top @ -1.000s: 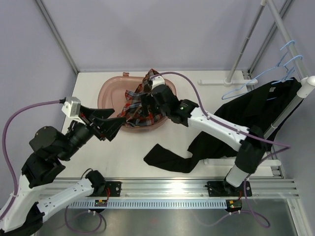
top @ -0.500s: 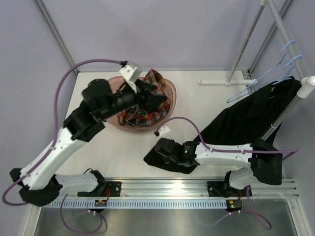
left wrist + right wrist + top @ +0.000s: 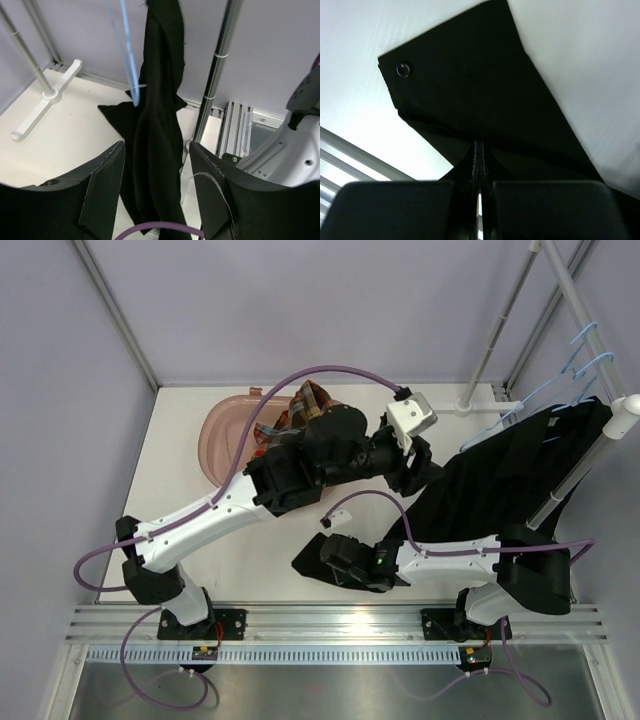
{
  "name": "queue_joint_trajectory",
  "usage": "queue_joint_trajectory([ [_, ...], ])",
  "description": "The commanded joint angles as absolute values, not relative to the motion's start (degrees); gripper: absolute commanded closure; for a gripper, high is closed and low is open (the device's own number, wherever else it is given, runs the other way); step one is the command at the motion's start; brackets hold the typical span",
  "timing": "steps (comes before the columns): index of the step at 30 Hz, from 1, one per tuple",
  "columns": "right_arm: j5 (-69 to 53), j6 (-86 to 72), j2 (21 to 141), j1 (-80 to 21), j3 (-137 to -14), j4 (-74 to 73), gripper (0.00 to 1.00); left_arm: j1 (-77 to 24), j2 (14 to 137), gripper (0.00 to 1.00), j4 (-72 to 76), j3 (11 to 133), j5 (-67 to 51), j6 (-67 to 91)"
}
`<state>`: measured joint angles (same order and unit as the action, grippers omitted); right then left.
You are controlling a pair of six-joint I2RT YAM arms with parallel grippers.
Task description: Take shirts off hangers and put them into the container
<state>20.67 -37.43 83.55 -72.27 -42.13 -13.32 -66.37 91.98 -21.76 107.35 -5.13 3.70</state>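
Plaid shirt [image 3: 312, 400] is home in the container [image 3: 222, 435] at eleven o'clock, so it's all about the black shirt [image 3: 520, 465], draped off the rack at three o'clock with a light-blue hanger [image 3: 127, 55] against it. The left gripper [image 3: 156, 150] reaches across, fingers spread wide either side of the hanging cloth, touching nothing, likely lining up a grab. Down at six o'clock, the right gripper [image 3: 477, 145] sits on the trailing sleeve, jaws pressed tight together; whether cloth is caught, I cannot tell

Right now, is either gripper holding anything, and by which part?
Right gripper pinches the black shirt by its sleeve near the cuff; left gripper is open, holding nothing.
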Motion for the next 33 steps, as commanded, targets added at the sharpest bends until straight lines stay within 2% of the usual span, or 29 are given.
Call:
queue_joint_trajectory([
  [1, 20.3, -40.2, 83.9, -73.9, -41.1, -9.6, 1.0, -67.7, 92.6, 0.41, -21.3, 112.3, -0.7, 0.4],
  [14, 23.5, -40.3, 78.4, -78.0, -41.4, -11.6, 1.0, -67.9, 103.3, 0.34, -23.8, 123.0, -1.1, -1.3],
  [17, 23.5, -40.4, 78.0, -78.0, -41.0, -11.6, 1.0, -67.9, 107.2, 0.33, -25.5, 127.3, -1.1, -2.0],
  [23, 23.8, -40.3, 77.7, -78.3, -40.3, -11.2, 1.0, -67.4, 110.4, 0.34, -24.3, 128.6, -2.6, -1.3],
  [26, 24.1, -40.3, 77.4, -78.4, -39.8, -11.1, 1.0, -66.7, 111.1, 0.49, -23.8, 128.6, -4.0, -0.4],
  [28, 24.2, -40.3, 77.3, -78.3, -39.6, -10.9, 1.0, -66.6, 111.4, 0.69, -22.6, 128.2, -4.9, -0.3],
  [31, 24.3, -40.3, 77.7, -78.5, -39.5, -10.9, 1.0, -66.6, 111.2, 0.92, -19.4, 127.1, -8.6, -0.4],
  [33, 24.0, -40.3, 78.0, -78.5, -39.5, -10.6, 1.0, -66.6, 111.3, 1.0, -17.8, 126.5, -11.7, -0.5],
])
